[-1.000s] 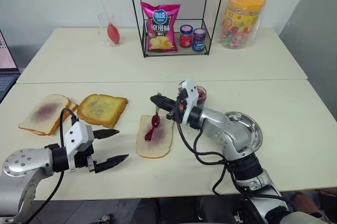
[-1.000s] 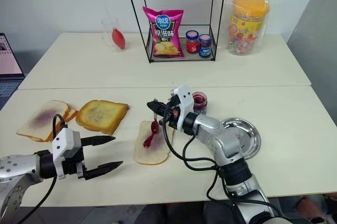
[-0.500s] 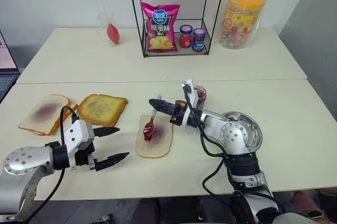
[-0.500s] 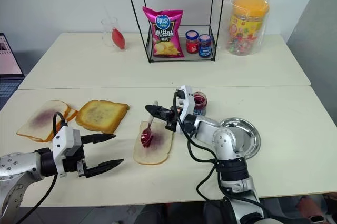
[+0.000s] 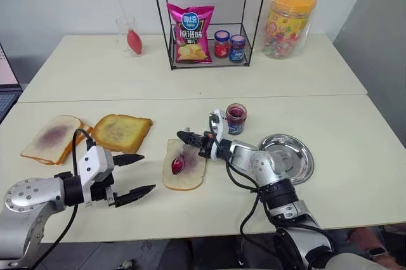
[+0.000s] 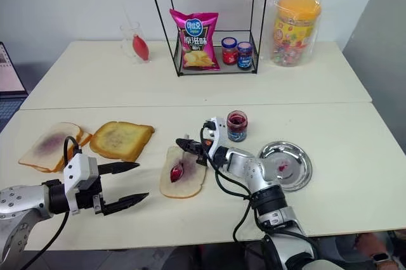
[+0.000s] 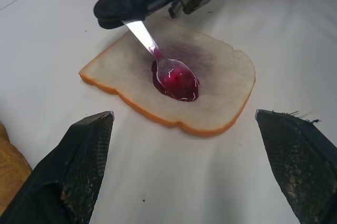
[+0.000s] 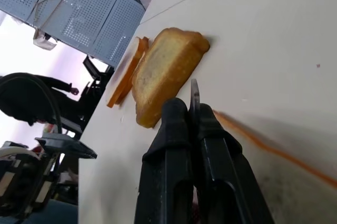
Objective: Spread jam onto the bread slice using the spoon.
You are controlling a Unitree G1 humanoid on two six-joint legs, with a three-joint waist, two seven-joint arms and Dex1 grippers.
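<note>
Right pincer (image 5: 184, 137) is closed on the spoon (image 7: 158, 61) handle, fingers clamped w/ the handle between them, reaching in low over the bread slice (image 5: 184, 166). Spoon slants down from the pincer; its bowl rests on the middle of the slice, loaded w/ glossy dark red jam (image 7: 176, 81). A fainter purplish smear spreads around the bowl on the crumb. Slice lies flat on the desk (image 5: 355, 175), near the front edge, about midway along it.

Left pincer (image 5: 136, 174) is open wide, holding nothing, fingers pointing toward the slice from the front-left part of the desk, apart from it.

Small open jam jar (image 5: 236, 118) stands just behind the right arm, toward desk centre. Round metal plate (image 5: 301, 165) sits right of the arm, w/ a small red smudge on it. Toasted slice (image 5: 122, 132) lies further left w/ another jam-smeared white slice (image 5: 51, 137) beside it, near the left edge.

At the back: wire rack (image 5: 209, 16) w/ a pink chip bag (image 5: 190, 32) and two small lidded jars (image 5: 229, 45); clear cup (image 5: 129, 34) w/ sth red in it to its left; big yellow-lidded candy tub (image 5: 288, 23) in plastic wrap to its right.
</note>
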